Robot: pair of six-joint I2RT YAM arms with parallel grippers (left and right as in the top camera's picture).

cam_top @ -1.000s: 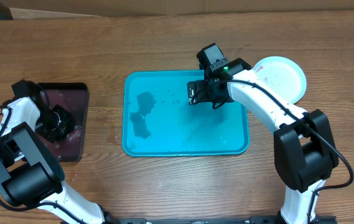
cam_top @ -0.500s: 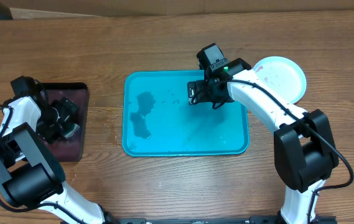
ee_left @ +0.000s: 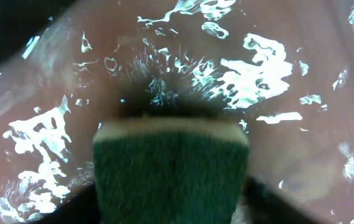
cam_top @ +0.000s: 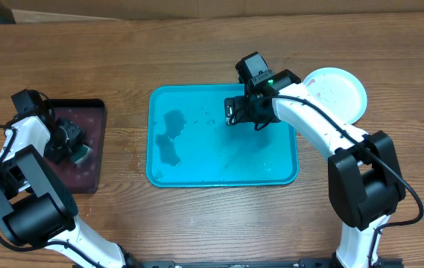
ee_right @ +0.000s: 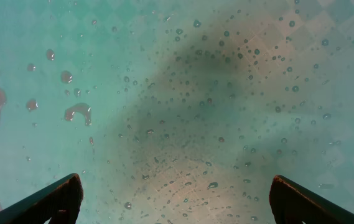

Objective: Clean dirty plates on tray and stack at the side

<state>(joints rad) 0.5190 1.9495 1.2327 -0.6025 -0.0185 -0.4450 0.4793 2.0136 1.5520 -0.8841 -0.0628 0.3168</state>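
The turquoise tray (cam_top: 197, 160) lies wet and bare of plates in the middle of the table. A pale mint-white plate (cam_top: 342, 93) with small red-brown specks rests on the table at the right, past the tray; whether other plates lie under it I cannot tell. My right gripper (cam_top: 232, 112) hovers over the tray's upper middle, open and empty; its wrist view shows wet tray surface (ee_right: 177, 93) between spread fingers. My left gripper (cam_top: 74, 145) is over the maroon tray (cam_top: 92, 112), opening around a green sponge (ee_left: 167, 171) whose edge touches the wet maroon surface.
The dark maroon tray with black rim sits at the table's left edge, holding glistening water (ee_left: 251, 74). Bare wood table (cam_top: 197, 59) lies behind and in front of both trays. Cardboard (cam_top: 197, 7) runs along the far edge.
My left gripper has shifted within the maroon tray and its wrist has turned. The right arm has not moved.
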